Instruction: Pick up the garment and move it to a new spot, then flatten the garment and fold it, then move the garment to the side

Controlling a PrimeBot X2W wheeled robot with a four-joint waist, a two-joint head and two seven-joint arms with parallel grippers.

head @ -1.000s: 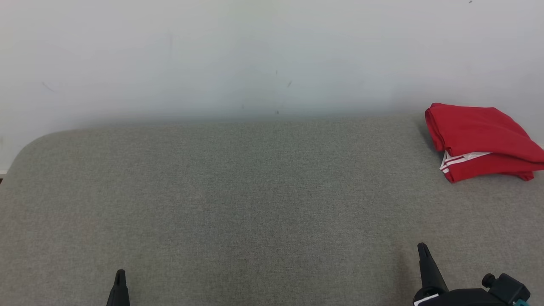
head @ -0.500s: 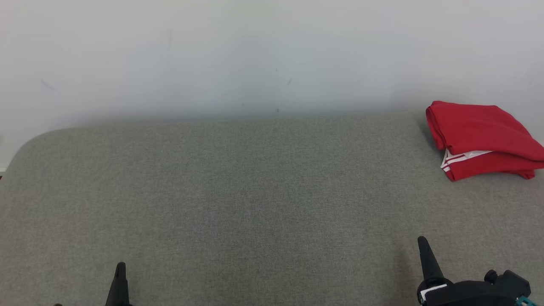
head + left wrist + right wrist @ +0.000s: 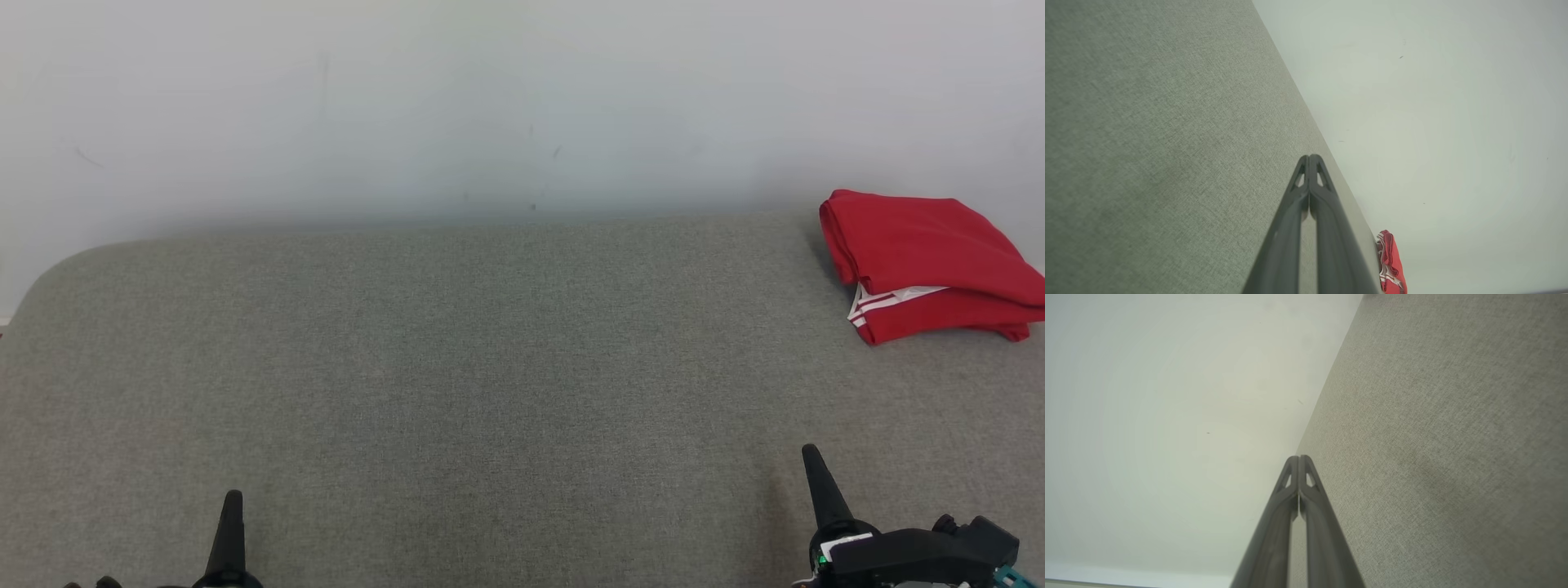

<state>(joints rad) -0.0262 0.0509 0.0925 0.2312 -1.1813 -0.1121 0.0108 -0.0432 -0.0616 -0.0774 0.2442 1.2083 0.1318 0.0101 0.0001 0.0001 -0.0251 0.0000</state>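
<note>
Head view: garment [image 3: 922, 253], red w/ white stripe trim, folded, far right of worktop [image 3: 490, 367] by wall. Soft, light, limp; prob. unfolds if lifted by one layer, so pinch all layers at near edge. L gripper [image 3: 232, 502] & R gripper [image 3: 812, 461]: closed tight, empty, well apart from garment.

The folded red garment [image 3: 922, 253] runs off the head view's right edge; in the left wrist view it is small, perhaps partly behind the left claw [image 3: 1310, 157].
</note>
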